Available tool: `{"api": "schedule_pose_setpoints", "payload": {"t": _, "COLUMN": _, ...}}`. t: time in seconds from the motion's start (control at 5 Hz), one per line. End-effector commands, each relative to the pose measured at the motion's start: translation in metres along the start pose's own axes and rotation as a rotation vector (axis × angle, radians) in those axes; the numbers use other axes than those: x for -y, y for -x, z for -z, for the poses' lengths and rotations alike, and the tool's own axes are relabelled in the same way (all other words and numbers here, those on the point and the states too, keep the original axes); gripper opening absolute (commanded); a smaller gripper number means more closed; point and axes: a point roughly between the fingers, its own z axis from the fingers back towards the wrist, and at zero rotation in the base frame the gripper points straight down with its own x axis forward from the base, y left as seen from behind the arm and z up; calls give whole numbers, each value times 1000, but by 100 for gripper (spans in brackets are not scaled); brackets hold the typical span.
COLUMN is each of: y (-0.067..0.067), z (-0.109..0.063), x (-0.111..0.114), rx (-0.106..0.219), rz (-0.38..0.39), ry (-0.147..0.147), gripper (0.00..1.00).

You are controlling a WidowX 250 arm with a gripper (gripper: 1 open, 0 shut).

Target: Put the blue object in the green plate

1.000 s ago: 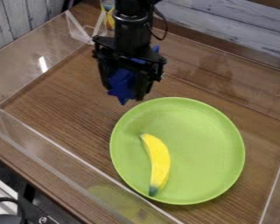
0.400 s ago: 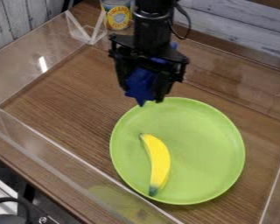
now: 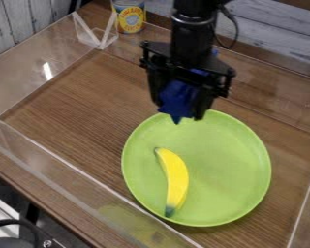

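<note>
1. The blue object [image 3: 181, 98] hangs in the air, held by the gripper [image 3: 184, 97]. The jaws are clenched on its two sides. It is now above the far rim of the green plate [image 3: 235, 160]. One second ago it was over the bare worktop [image 3: 67, 116], to the left of the plate, so the arm has carried it to the right and toward the plate.
2. I judge that the carrying step is almost finished. The block is over the plate's edge, not yet over its middle, and it is not lowered or released yet.
3. A yellow banana [image 3: 173, 180] lies in the plate, in the left and near part. It has not moved. The far and right part of the plate is free, so the block can go down there without touching the banana.
4. A yellow can [image 3: 129, 15] stands at the far side of the worktop, well apart from the plate.
5. Clear walls [image 3: 42, 160] stand around the worktop. They do not lie in the arm's way.
</note>
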Motion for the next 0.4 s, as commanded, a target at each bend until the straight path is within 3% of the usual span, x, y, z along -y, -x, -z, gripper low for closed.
{"api": "schedule_pose_setpoints", "payload": {"t": 0.0, "y": -2, "z": -19, "x": 17, "rx": 75, "rz": -1, "ry": 16, "gripper": 0}}
{"api": "schedule_pose_setpoints", "payload": {"t": 0.2, "y": 0, "z": -19, "x": 37, "rx": 87, "rz": 16, "ry": 21, "gripper": 0}}
